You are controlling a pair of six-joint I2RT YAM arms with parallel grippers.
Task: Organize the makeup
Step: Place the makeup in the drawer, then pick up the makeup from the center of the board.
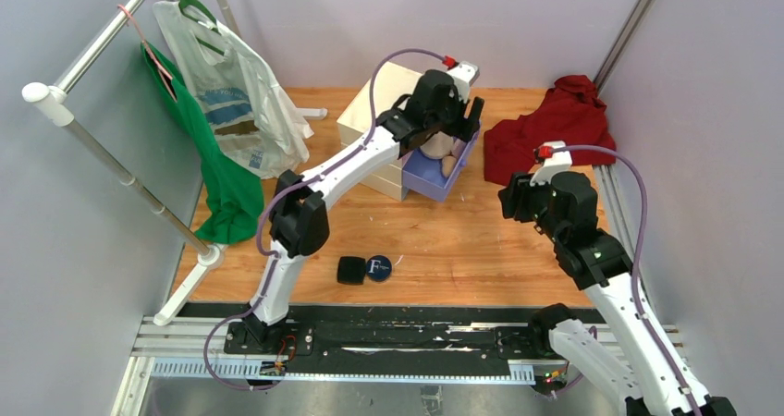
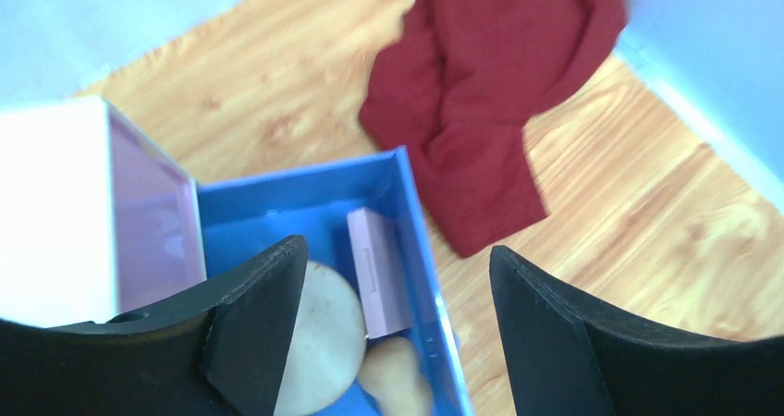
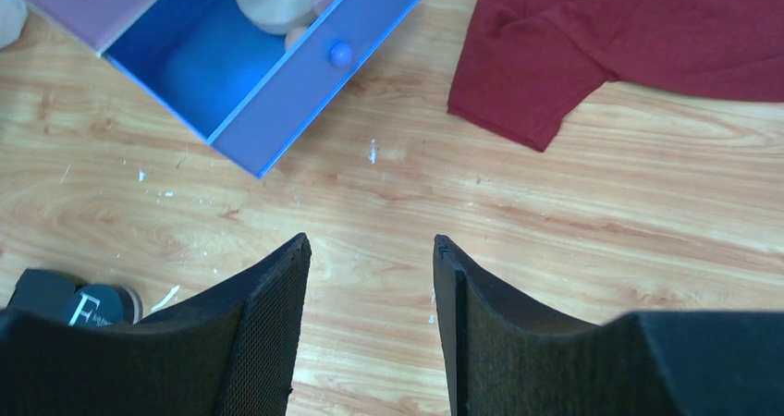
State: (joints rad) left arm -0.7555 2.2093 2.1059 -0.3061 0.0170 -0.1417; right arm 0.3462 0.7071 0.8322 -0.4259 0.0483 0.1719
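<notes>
The left gripper (image 2: 398,250) hangs over an open blue drawer (image 2: 305,185) pulled out from a cream chest (image 1: 370,111), its jaws spread wide with nothing between them. Directly beneath the claw lie three pieces of makeup. A beige round puff (image 2: 324,342) sits under one finger, a pink square (image 2: 379,273) lies below the gap between the fingers against the drawer's side wall, and a beige sponge (image 2: 398,384) touches the puff at the near end. A pink drawer (image 2: 153,213) stands closed just beside the claw, on the side of the puff. Beyond the claw, outside the drawer, a crumpled red garment (image 2: 499,92) lies on the wooden table (image 2: 647,222).

The right gripper (image 3: 370,242) hovers above bare wood with its jaws apart and empty. The blue drawer lies ahead of this claw and off to its left, with its round knob (image 3: 340,54) facing the claw, and the red garment lies ahead to its right. Low beside its left finger, partly hidden by it, a black square compact (image 3: 42,291) and a round navy compact with white letter (image 3: 97,305) sit touching each other on the table, well apart from the drawer.

From overhead, a green garment (image 1: 226,189) and a white plastic bag (image 1: 236,92) hang from a metal rail (image 1: 111,162), well off to the left of both claws.
</notes>
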